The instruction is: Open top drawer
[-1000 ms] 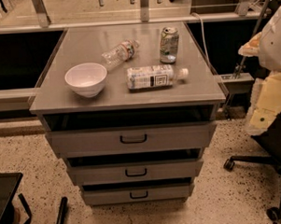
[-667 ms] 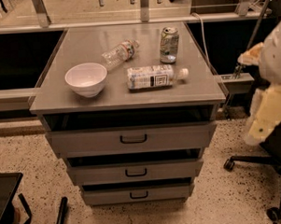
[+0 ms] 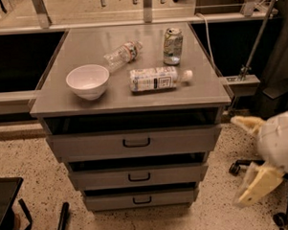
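The top drawer (image 3: 134, 143) is the widest grey front, just under the cabinet top, with a small black handle (image 3: 136, 143) at its centre. A dark gap shows above its front panel. My gripper (image 3: 239, 161) is low at the right, beside the cabinet's right side and apart from it, about level with the drawers. Its two cream fingers (image 3: 258, 184) are spread wide and hold nothing. It touches neither the drawer nor the handle.
On the grey cabinet top (image 3: 83, 47) are a white bowl (image 3: 88, 81), a crushed clear bottle (image 3: 122, 54), a lying white bottle (image 3: 157, 79) and a can (image 3: 172, 46). Two narrower drawers (image 3: 137, 176) sit below. An office chair base (image 3: 242, 166) stands at the right and a black object (image 3: 6, 204) at the lower left.
My gripper has dropped from beside the cabinet top down to drawer height at the right. The drawers and the things on top have not moved.
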Controlling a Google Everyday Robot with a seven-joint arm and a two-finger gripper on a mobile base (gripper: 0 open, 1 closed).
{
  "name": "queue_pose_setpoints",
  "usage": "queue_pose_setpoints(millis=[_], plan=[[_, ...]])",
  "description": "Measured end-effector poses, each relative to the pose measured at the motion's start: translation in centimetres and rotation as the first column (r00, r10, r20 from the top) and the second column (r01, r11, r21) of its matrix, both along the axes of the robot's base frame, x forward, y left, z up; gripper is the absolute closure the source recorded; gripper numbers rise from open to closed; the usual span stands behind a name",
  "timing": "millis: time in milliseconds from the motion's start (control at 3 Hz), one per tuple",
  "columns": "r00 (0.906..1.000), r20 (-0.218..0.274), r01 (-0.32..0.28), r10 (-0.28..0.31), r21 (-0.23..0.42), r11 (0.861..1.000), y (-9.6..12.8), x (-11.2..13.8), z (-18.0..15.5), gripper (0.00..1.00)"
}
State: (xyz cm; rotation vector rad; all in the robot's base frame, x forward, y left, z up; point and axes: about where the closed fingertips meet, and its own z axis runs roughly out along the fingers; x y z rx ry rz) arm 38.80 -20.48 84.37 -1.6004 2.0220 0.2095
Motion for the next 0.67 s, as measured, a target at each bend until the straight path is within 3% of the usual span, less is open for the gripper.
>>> queue_pose_setpoints(millis=[333, 667], plan=[[0.9999, 0.011, 0.009, -0.01, 0.09, 0.996, 4.52, 0.18, -8.41, 0.0], [0.9999, 0.012, 0.009, -0.01, 0.09, 0.996, 4.51, 0.23, -8.33, 0.0]])
